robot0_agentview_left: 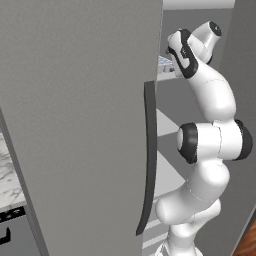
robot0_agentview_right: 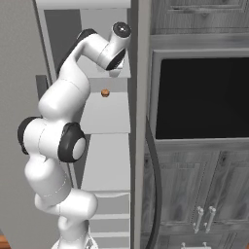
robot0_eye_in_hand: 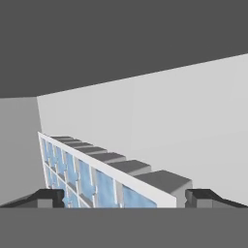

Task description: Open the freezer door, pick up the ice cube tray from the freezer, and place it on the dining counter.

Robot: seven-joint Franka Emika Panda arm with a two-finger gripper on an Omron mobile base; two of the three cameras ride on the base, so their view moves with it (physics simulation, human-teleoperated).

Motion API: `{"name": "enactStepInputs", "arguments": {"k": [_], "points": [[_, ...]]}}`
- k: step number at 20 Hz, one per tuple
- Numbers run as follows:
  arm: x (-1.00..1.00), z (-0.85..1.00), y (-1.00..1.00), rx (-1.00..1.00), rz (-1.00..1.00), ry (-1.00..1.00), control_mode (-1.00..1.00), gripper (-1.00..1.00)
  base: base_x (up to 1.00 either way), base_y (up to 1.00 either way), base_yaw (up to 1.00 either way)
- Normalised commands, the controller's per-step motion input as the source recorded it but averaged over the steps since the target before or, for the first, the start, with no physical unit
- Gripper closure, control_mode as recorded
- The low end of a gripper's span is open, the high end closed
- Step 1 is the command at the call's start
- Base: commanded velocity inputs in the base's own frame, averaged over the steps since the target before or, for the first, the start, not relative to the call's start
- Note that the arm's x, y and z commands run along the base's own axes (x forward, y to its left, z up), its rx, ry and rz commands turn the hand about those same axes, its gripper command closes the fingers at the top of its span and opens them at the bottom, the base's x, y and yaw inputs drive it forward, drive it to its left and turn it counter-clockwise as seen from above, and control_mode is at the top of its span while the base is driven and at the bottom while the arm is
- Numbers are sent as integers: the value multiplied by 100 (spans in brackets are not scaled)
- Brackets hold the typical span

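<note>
The freezer door (robot0_agentview_left: 75, 125) stands swung open in the foreground of the left base view, with its long dark bar handle (robot0_agentview_left: 149, 160) on its edge. The arm reaches into the freezer's upper shelf. The ice cube tray (robot0_eye_in_hand: 92, 177), pale blue with a whitish rim, lies on that shelf and runs away from the hand. My gripper (robot0_eye_in_hand: 125, 197) is open, its two fingertips (robot0_eye_in_hand: 48, 197) straddling the tray's near end, apart from it. A corner of the ice cube tray (robot0_agentview_left: 164, 62) peeks out beside the hand. The dining counter is out of view.
White freezer shelves (robot0_agentview_right: 104, 116) stack below the hand; a small brown thing (robot0_agentview_right: 104, 93) sits on one. The neighbouring grey door's edge and curved handle (robot0_agentview_right: 154, 194) stand to the right, beside wood cabinets with a black recess (robot0_agentview_right: 199, 97). A small marble top (robot0_agentview_left: 7, 175) lies at lower left.
</note>
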Motion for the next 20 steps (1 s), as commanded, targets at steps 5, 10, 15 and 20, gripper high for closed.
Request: {"name": "enactStepInputs", "arguments": {"k": [5,10,15,20], "points": [[0,0,0,0,0,0,-100,100,0,0,0],[0,0,0,0,0,0,-100,100,0,0,0],[0,0,0,0,0,0,-100,100,0,0,0],[0,0,0,0,0,0,-100,100,0,0,0]]}}
